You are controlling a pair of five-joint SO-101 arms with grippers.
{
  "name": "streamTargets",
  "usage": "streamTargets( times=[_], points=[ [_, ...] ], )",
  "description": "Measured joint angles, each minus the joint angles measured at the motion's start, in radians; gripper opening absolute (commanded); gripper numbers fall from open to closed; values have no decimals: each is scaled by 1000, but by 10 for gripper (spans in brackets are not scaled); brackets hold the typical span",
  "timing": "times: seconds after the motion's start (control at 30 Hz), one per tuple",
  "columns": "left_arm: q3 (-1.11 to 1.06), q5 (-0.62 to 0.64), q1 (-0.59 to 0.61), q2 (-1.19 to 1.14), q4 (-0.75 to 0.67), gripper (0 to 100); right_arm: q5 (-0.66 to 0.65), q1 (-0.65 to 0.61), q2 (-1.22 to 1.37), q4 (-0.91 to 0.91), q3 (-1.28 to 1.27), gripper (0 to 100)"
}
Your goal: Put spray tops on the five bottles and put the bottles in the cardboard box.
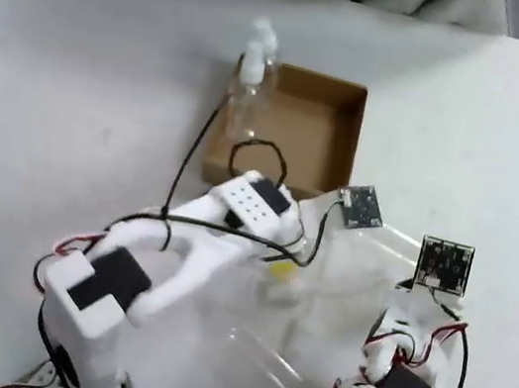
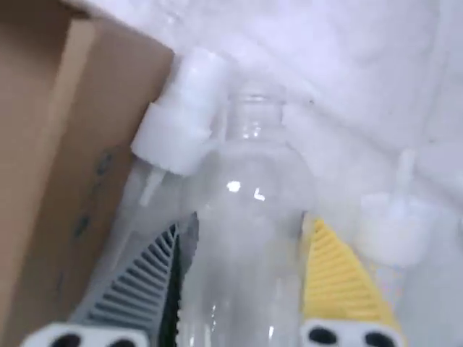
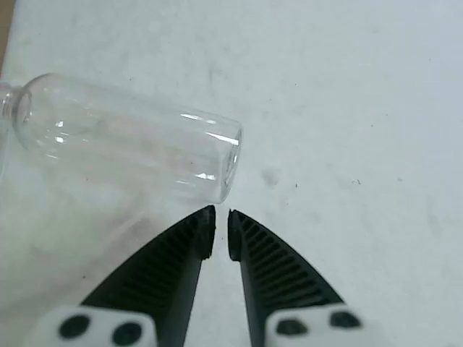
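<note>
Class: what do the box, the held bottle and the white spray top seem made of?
Box: matte brown cardboard, by its dull walls. Held bottle: clear glossy plastic, probably; see-through with sharp glints. Spray top: opaque white plastic, likely; smooth, moulded.

The white tabletop [image 1: 78, 82] carries an open cardboard box [image 1: 349, 140] near its middle. A clear bottle [image 3: 130, 141] with no top lies on its side on the bare surface. A white spray top [image 2: 394, 224] lies loose on the tabletop. A second spray top [image 2: 177, 123] sits just beside the box's wall.
</note>
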State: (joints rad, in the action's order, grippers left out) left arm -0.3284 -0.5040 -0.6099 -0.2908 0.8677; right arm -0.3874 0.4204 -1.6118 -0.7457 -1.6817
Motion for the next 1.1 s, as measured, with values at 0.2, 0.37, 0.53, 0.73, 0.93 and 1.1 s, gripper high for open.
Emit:
streamTargets(
  times=[0.2, 0.37, 0.53, 0.73, 0.93, 1.1],
  points=[
    [9, 2, 5, 8, 68, 20, 0, 0, 0, 0, 0, 15],
    [-72, 2, 9, 115, 89, 20, 0, 0, 0, 0, 0, 15],
    [-272, 2, 46, 299, 91, 20, 0, 0, 0, 0, 0, 15],
    [-485, 2, 218, 539, 91, 20, 0, 0, 0, 0, 0, 15],
    [-660, 2, 453, 798, 91, 20, -2, 0, 0, 0, 0, 15],
    [-766, 2, 672, 977, 91, 20, -2, 0, 0, 0, 0, 15]
  ],
)
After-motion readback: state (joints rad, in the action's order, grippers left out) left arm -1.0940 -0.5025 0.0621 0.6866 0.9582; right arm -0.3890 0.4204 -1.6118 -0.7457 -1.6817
